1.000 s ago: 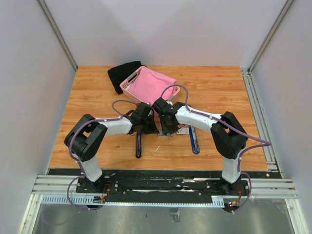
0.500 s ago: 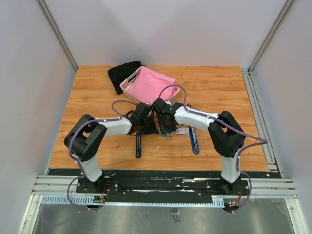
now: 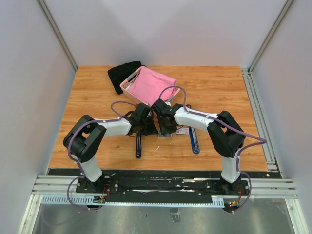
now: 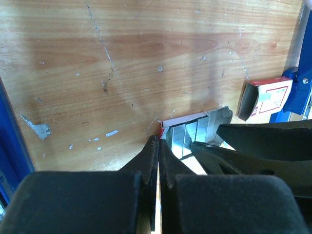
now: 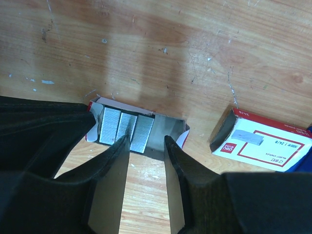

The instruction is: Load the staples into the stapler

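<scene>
The staples (image 5: pixel 122 127) are three silvery strips lying in an open white-and-red tray (image 5: pixel 170 127) on the wooden table. My right gripper (image 5: pixel 146 141) is open, low over the tray, its fingertips straddling the rightmost strip. My left gripper (image 4: pixel 158 141) is shut, its tip touching the tray's left corner next to the staples (image 4: pixel 190 139). The empty white carton (image 5: pixel 263 146) with red print lies to the right. In the top view the stapler (image 3: pixel 195 141) is a long blue bar right of both grippers (image 3: pixel 158 127).
A second long dark bar (image 3: pixel 139 145) lies left of the grippers, showing blue at the left wrist view's edge (image 4: pixel 7 146). A pink basket with pink cloth (image 3: pixel 146 84) and a black cloth (image 3: pixel 124 73) sit at the back. Walls close in on both sides.
My right gripper's jaws have spread a little wider and the right arm has edged slightly left over the tray. The left arm has stayed put.
</scene>
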You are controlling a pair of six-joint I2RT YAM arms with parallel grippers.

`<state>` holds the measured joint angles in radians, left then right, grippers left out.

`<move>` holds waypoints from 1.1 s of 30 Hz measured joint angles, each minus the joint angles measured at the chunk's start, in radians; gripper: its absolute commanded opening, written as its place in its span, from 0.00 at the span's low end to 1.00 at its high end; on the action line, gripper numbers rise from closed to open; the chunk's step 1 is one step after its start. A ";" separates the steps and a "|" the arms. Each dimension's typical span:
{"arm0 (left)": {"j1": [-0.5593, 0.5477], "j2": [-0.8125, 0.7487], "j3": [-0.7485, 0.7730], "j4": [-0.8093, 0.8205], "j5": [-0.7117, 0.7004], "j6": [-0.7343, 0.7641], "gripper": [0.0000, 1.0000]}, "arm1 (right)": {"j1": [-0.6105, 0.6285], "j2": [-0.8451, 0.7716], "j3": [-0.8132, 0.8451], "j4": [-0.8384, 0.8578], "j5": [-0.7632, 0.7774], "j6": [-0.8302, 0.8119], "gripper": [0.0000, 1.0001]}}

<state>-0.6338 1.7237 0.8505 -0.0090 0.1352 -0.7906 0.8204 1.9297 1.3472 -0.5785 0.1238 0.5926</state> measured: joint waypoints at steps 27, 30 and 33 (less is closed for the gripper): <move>-0.003 -0.014 -0.017 0.000 -0.003 -0.008 0.00 | 0.058 -0.038 -0.064 -0.013 -0.002 -0.011 0.35; -0.003 -0.014 -0.017 0.000 -0.003 -0.008 0.00 | 0.062 -0.032 -0.064 -0.013 0.000 -0.013 0.34; -0.003 -0.014 -0.017 0.000 -0.003 -0.008 0.00 | 0.062 -0.022 -0.056 -0.018 0.000 -0.014 0.33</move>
<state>-0.6365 1.7096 0.8337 -0.0086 0.1322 -0.7982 0.8825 1.9079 1.2915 -0.5964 0.1238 0.5789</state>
